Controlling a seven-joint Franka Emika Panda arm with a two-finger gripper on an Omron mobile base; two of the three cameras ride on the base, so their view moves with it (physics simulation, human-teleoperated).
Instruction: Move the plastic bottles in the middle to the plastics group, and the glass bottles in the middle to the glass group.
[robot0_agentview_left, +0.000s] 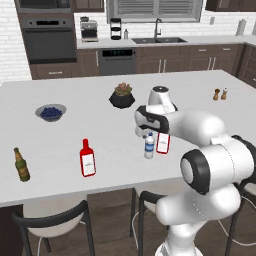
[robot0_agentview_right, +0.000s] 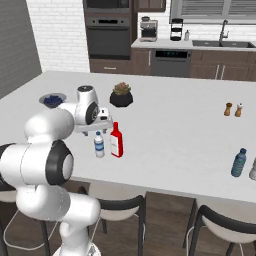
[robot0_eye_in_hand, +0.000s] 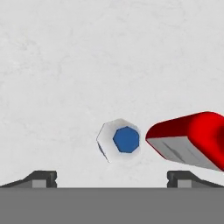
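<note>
The gripper (robot0_eye_in_hand: 112, 177) hangs above the white tabletop (robot0_agentview_left: 100, 90) with its jaws spread wide and nothing between them. In the hand view a clear bottle (robot0_eye_in_hand: 119, 140) with a blue top sits just above the midpoint of the two fingertips (robot0_eye_in_hand: 41, 178), and a red bottle (robot0_eye_in_hand: 192, 139) lies just beside it at 3 o'clock, apart from it. In the left base view the same clear bottle (robot0_agentview_left: 149, 146) and red bottle (robot0_agentview_left: 163, 142) stand upright side by side under the arm, the red one partly hidden by it. Well apart at 9 o'clock stands another red bottle (robot0_agentview_left: 87, 158), and further toward 9 o'clock a dark olive bottle (robot0_agentview_left: 21, 165). In the right base view a blue-teal bottle (robot0_agentview_right: 239, 163) stands near the tabletop's right edge, far from the middle pair at 3 o'clock. A bowl (robot0_agentview_left: 50, 112) of blue fruit and a potted plant (robot0_agentview_left: 122, 96) sit further back, and two shakers (robot0_agentview_left: 220, 94) stand at the far right.
</note>
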